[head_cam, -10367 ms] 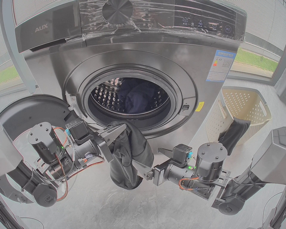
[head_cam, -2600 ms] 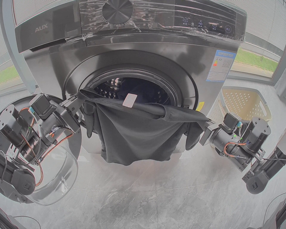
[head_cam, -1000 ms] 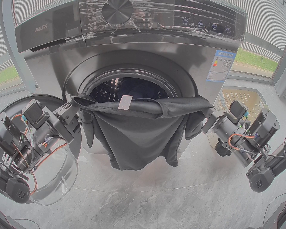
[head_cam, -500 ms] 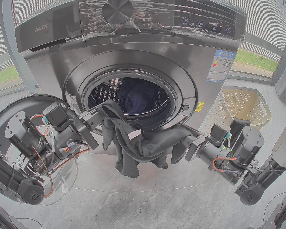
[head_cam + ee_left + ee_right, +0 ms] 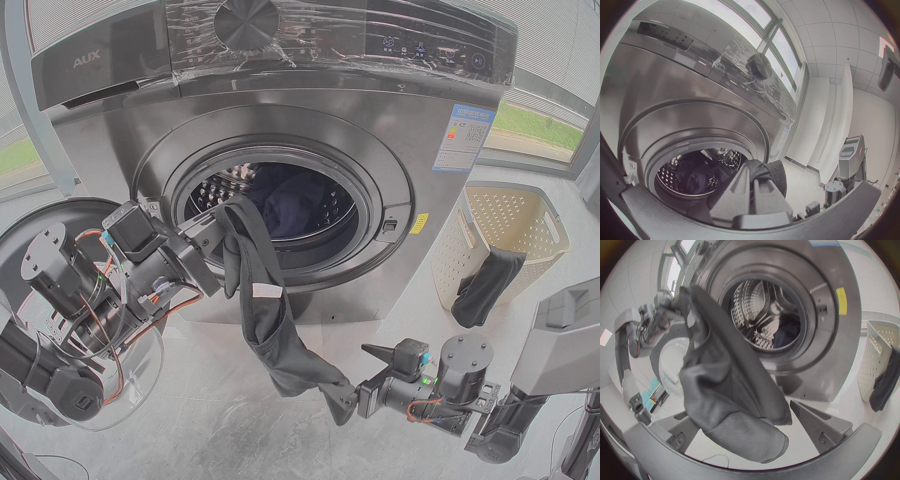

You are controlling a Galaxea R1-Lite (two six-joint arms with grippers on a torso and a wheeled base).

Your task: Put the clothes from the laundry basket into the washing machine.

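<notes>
on my left, open door [image 5: 59, 222]: swung wide beside my left arm, out of the path to the washing machine drum [image 5: 219, 190].
left gripper [image 5: 209, 228]: fingers clenched on the top corner of the black garment [image 5: 269, 312], right at the lower-left lip of the drum. i judge this pinch should go past the lip before i let go.
black garment: hangs from that pinch in one long tail down the machine's front, all of it outside the drum. its low end lies over my right gripper's lower finger.
drum: dark blue clothes [image 5: 294, 203] lie inside, with room in front of them.
right gripper [image 5: 357, 374]: low near the floor, fingers spread, nothing pinched. i judge it should gather the tail and feed it in first, or the weight outside may drag the cloth back out.
laundry basket [image 5: 500, 231]: right of the machine, a second black garment [image 5: 484, 287] draped over its rim.
</notes>
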